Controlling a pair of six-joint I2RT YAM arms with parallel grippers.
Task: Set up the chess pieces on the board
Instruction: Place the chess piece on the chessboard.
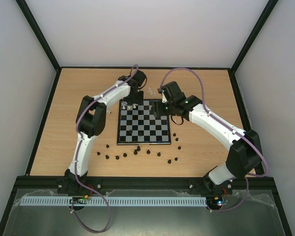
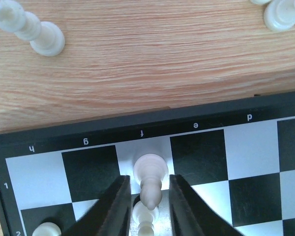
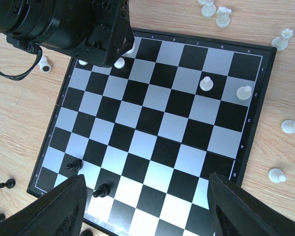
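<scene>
Just inside the far edge of the board (image 2: 201, 157), the left gripper (image 2: 148, 179) straddles a standing white piece (image 2: 150, 169), fingers slightly apart, not pinching it. Loose white pieces (image 2: 42, 39) crowd the table (image 2: 152, 64) beyond that edge, black pieces (image 1: 137, 151) lie off the near edge, and the right gripper (image 3: 147, 201) hangs over the board, fingers spread wide, empty.
</scene>
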